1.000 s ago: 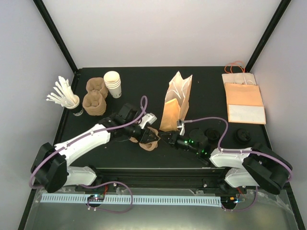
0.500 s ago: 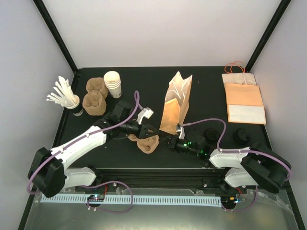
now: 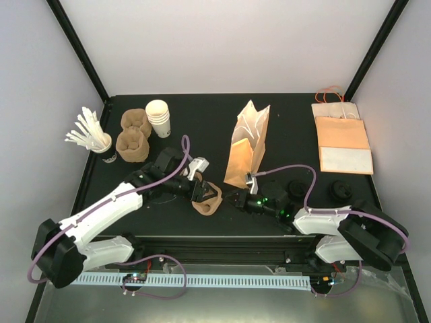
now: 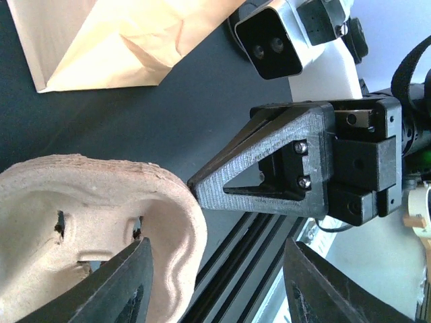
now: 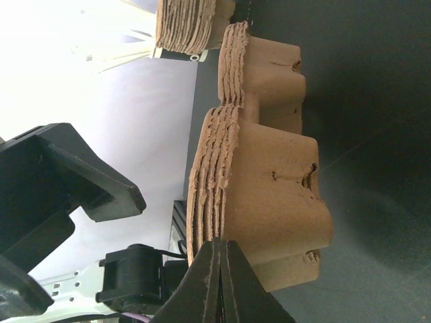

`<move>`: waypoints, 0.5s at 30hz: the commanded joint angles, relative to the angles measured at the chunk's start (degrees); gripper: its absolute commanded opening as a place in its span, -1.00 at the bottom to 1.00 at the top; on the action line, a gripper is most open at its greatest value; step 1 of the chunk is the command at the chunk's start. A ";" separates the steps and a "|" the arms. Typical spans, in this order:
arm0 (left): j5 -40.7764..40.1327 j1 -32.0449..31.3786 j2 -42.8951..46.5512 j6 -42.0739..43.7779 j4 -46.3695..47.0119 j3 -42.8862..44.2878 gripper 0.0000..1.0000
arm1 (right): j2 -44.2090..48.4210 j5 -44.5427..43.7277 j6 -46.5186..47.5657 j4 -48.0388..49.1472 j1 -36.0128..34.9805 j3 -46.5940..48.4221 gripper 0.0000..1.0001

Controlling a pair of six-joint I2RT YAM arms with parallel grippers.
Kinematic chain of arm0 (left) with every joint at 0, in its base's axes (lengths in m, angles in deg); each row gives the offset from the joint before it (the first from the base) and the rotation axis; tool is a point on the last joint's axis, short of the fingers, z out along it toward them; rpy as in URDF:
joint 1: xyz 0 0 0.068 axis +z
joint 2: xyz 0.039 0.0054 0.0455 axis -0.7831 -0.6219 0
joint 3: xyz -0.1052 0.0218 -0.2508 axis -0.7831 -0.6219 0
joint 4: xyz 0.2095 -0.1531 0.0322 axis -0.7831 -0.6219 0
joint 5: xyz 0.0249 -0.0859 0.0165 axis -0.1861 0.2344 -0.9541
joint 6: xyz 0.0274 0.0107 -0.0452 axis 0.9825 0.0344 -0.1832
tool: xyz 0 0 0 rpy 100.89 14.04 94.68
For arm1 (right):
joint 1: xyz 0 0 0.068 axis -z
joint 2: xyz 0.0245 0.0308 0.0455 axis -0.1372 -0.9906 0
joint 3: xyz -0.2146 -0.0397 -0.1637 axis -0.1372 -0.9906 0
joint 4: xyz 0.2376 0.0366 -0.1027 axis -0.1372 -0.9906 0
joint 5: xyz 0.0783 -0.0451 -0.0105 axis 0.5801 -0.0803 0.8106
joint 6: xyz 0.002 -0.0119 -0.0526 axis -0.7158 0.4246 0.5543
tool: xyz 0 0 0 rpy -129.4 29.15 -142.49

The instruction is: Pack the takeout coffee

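Note:
I cannot pick out the takeout coffee for certain; two round black tops (image 3: 296, 185) (image 3: 340, 190) sit right of the bag. The brown paper bag (image 3: 246, 145) (image 4: 101, 40) stands upright with its top open. A small stack of pulp cup carriers (image 3: 209, 200) (image 4: 87, 222) (image 5: 269, 182) lies in front of it. My left gripper (image 3: 200, 190) (image 4: 217, 245) is open, with one finger over the carriers' edge and the other out over the table rail. My right gripper (image 3: 232, 197) (image 5: 222, 269) is shut, its tips against the rim of the carrier stack.
At the back left are a taller carrier stack (image 3: 133, 134) (image 5: 192, 27), a stack of plain white cups (image 3: 159, 118) and a dark cup of white stirrers (image 3: 91, 138). Flat orange bags (image 3: 343, 141) lie at the back right. The black table rail (image 3: 222, 242) runs along the near edge.
My left gripper has opened after closing at the carriers, and its wrist has swung left. The carrier stack shifted slightly. My right gripper crept down to the stack's rim, still shut.

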 commanded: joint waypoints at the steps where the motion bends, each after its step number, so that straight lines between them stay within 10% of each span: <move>1: -3.72 -0.80 1.87 -4.33 -0.14 -1.20 0.13 | -1.01 1.44 1.07 1.88 -0.31 1.85 -0.97; 15: -6.57 -3.40 -1.91 -10.32 5.88 -2.20 0.05 | -2.25 3.52 2.42 3.61 -0.44 3.63 -0.97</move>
